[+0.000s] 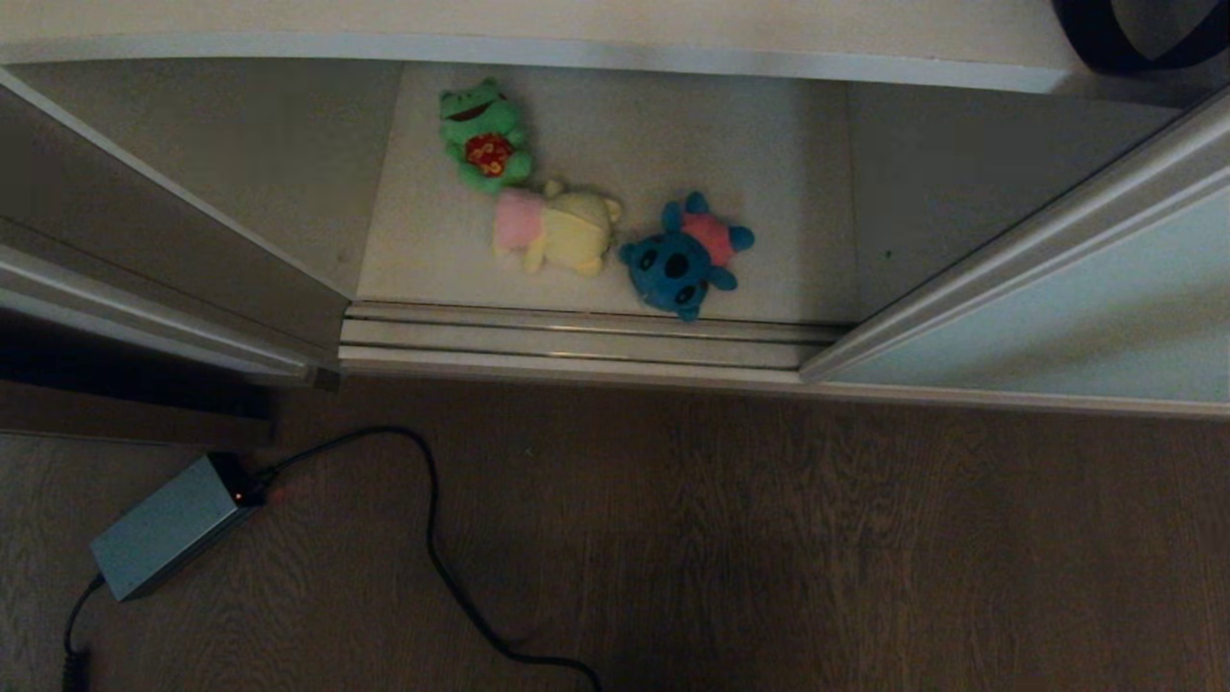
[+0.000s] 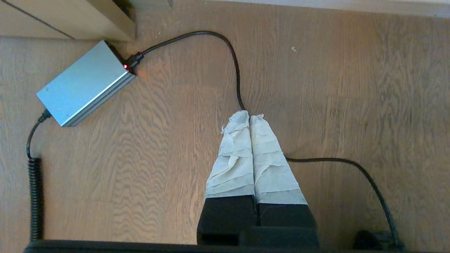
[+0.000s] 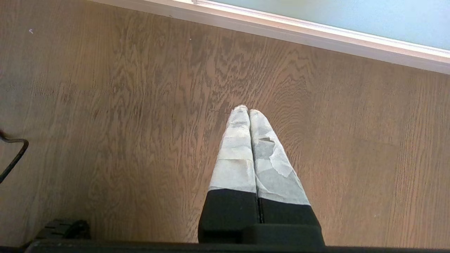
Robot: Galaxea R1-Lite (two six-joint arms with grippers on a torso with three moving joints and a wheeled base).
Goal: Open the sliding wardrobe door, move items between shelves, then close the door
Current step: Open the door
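A: Nearest the robot, over wood-grain floor, the left gripper hangs with its tape-wrapped fingers pressed together, holding nothing. How does the right one stand?

B: Same pose. The right gripper points at bare floor, fingers shut tight and empty, with the sliding wardrobe door's off-white frame just ahead of it in the right wrist view.

A: And on the floor itself?

B: A grey power brick lies at the robot's left, a small red light at its end, with a black cable looping away from it toward the robot.

A: Beyond that?

B: The wardrobe's floor track, then the lower shelf. The sliding wardrobe door, frosted pale blue-green glass, stands pushed to the right, leaving the opening clear.

A: Where are the toys?

B: All three on that lower shelf. The blue plush sits closest to the track; the pale yellow plush lies just to its left; a green frog plush rests farther back, touching the yellow one. The upper shelf shows its pale front edge at the rear.
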